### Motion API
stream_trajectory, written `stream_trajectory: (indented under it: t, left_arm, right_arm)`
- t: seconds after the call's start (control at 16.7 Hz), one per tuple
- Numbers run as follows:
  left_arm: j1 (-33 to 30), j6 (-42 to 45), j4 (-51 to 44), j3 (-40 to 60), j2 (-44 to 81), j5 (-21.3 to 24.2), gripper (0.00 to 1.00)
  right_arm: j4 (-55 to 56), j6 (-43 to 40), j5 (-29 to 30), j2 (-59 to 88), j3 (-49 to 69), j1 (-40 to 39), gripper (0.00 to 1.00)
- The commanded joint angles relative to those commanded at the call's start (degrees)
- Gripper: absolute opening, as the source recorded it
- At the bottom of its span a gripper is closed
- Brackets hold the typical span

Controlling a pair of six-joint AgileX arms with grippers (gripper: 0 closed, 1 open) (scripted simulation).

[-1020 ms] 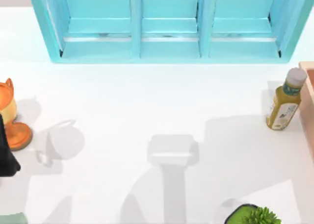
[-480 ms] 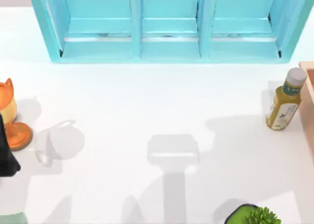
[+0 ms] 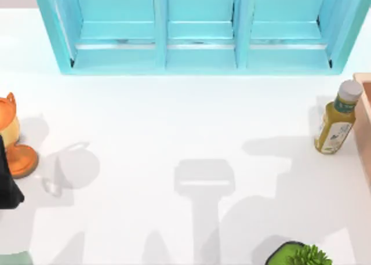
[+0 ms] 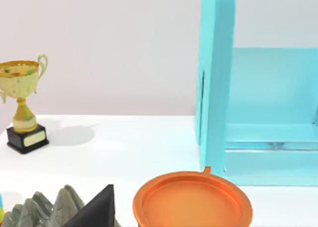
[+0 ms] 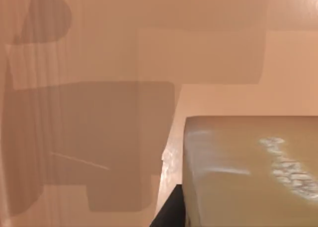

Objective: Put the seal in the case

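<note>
The seal (image 5: 251, 170), a tan-brown block with a whitish mark on its face, sits very close to the camera in the right wrist view. A dark gripper part (image 5: 169, 212) touches its edge, and a tan surface with block-shaped shadows lies behind it. The case (image 3: 200, 30) is a big turquoise cabinet with three open compartments along the table's far edge. Its end wall (image 4: 216, 83) appears in the left wrist view. My left arm (image 3: 8, 178) is parked at the table's left edge beside the orange hourglass.
A yellow bottle (image 3: 336, 120) stands at the right, next to a tan box edge (image 3: 365, 126). A green plant (image 3: 301, 254) is at the front right. The left wrist view holds a gold trophy (image 4: 22, 105), the hourglass's round orange top (image 4: 191, 202) and grey rock shapes (image 4: 42, 209).
An arm's shadow at the table's front right has spread toward the middle. The left arm, bottle and hourglass have not moved.
</note>
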State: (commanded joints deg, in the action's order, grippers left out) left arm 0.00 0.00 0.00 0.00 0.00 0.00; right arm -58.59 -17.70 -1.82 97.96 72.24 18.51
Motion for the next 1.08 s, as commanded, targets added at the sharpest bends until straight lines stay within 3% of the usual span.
stream_trajectory:
  t: [0.24, 1.02, 1.08]
  left_arm:
    - [0.00, 0.00, 0.00, 0.00, 0.00, 0.00, 1.00]
    - [0.00, 0.00, 0.00, 0.00, 0.00, 0.00, 1.00]
    - [0.00, 0.00, 0.00, 0.00, 0.00, 0.00, 1.00]
  right_arm:
    - [0.44, 0.01, -0.01, 0.18, -0.43, 0.00, 0.00]
    - [0.44, 0.01, -0.01, 0.18, -0.43, 0.00, 0.98]
    - [0.44, 0.01, -0.01, 0.18, -0.43, 0.00, 1.00]
